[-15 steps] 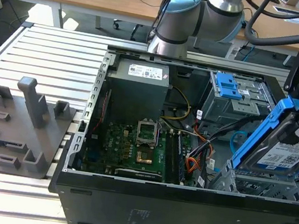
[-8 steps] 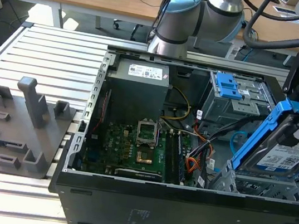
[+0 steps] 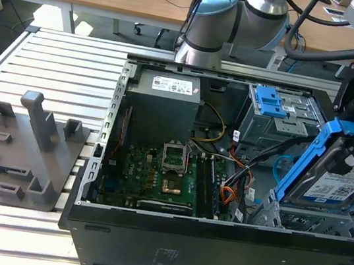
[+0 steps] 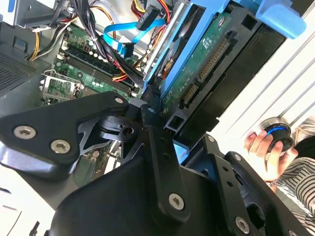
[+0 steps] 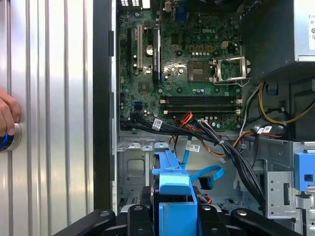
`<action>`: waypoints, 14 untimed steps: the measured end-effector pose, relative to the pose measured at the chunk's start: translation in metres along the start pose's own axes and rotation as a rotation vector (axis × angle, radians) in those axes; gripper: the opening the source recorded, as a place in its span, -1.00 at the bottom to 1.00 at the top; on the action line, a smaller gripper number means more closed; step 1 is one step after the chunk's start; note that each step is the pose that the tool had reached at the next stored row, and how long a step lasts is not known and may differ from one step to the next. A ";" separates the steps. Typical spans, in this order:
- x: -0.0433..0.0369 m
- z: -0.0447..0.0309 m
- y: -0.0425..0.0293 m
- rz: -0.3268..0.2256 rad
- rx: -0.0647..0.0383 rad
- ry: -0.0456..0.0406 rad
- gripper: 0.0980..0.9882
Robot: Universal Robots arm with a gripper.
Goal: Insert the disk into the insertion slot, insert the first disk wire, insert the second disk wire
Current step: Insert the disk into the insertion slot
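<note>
Blue-framed single disk [image 3: 337, 186], gripper [image 3: 352, 153] clamping it, seemingly touches one insertion slot [image 3: 303, 222].

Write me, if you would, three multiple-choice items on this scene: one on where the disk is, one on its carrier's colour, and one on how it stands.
1. Where is the disk in the exterior view?
A. On the grey fixture plate at that view's left
B. At that view's right, over the insertion slot in the open case
C. On the wooden desk behind

2. What colour is the carrier round the disk?
A. Red
B. Yellow
C. Blue

3. How does the disk stand?
A. Tilted, held in the gripper
B. Flat on the slatted table
C. Level and fully seated in the slot

Answers:
1 B: the disk hangs above the grey perforated cage at the right.
2 C: the frame is bright blue in every view.
3 A: one end is raised, and both wrist views show the gripper shut on the carrier.
</note>
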State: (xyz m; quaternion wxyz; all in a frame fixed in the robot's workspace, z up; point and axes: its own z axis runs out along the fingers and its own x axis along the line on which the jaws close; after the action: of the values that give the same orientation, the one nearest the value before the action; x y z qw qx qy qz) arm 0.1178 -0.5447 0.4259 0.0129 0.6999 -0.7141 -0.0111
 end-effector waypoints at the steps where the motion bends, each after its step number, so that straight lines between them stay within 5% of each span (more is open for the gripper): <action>1: 0.0000 -0.0001 0.0001 0.001 0.000 0.0001 -0.40; 7: 0.0002 0.0017 0.0004 0.011 0.000 0.0002 -0.40; 14: 0.0002 0.0138 0.0000 0.012 0.000 0.0000 -0.40</action>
State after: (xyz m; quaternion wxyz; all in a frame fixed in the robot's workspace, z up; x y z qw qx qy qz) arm 0.1173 -0.5449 0.4121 0.0128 0.6958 -0.7181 -0.0109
